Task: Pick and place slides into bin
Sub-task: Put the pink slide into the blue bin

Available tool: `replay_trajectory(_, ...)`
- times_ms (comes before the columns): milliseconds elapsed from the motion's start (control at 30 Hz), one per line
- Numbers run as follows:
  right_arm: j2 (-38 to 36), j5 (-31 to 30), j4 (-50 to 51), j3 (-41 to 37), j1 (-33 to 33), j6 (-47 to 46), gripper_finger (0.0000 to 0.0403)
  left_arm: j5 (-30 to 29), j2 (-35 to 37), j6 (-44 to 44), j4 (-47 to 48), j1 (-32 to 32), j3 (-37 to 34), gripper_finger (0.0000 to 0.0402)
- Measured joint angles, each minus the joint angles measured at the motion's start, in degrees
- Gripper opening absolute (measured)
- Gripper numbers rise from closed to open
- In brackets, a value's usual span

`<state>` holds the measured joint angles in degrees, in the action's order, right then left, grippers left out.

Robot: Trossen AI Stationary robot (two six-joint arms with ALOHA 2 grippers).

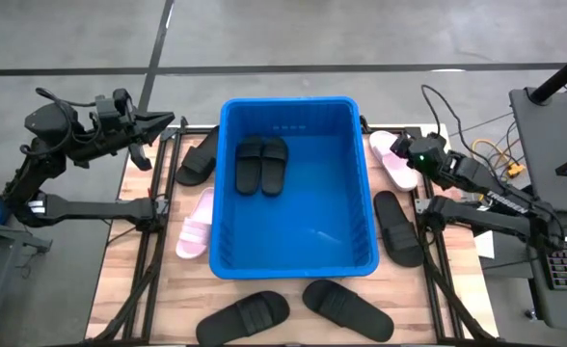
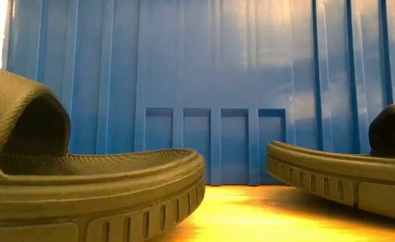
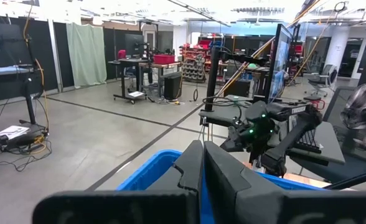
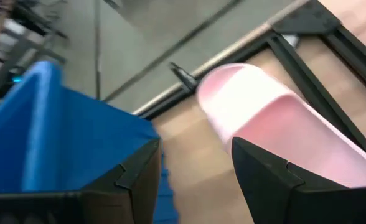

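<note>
The blue bin (image 1: 293, 183) stands mid-table with two black slides (image 1: 261, 164) lying side by side on its floor. My right gripper (image 1: 404, 154) is open, slanting down over a pink slide (image 4: 276, 124) that lies flat on the table beside the bin's far right corner. In the right wrist view one finger shows in front of that slide and the other toward the bin wall (image 4: 58, 143). My left gripper (image 3: 203, 168) is shut and empty, held level high above the table's far left corner (image 1: 168, 123).
More slides lie on the table: a black one (image 1: 199, 157) and a pink one (image 1: 196, 224) left of the bin, a black one (image 1: 399, 226) right of it, and two black ones (image 1: 243, 316) (image 1: 346, 306) at the near edge. Black frame rails (image 4: 332, 43) flank the table.
</note>
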<state>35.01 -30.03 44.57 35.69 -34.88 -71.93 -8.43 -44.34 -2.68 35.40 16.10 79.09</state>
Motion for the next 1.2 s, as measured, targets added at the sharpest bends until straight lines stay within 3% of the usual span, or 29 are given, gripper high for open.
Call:
replay_trajectory(300, 5.32, 17.05, -8.24, -3.92, -14.57, 6.62, 0.0187, 0.00, 0.22, 0.00, -0.02, 0.00, 0.00, 0.0000)
replay_trajectory(633, 12.43, 17.41, -11.50, -5.30, -19.10, 7.27, 0.0187, 0.00, 0.55, -0.07, 0.20, 0.00, 0.00, 0.0000)
replay_trajectory(967, 20.07, 16.93, -27.29, -10.61, -19.93, 2.16, 0.0187, 0.02, 0.57, -0.07, 0.23, 0.00, 0.00, 0.0000)
replay_trajectory(1200, 24.44, 14.96, -30.55, -11.09, -19.93, 2.45, 0.0187, 0.02, 0.61, -0.13, 0.22, 0.00, 0.00, 0.0000)
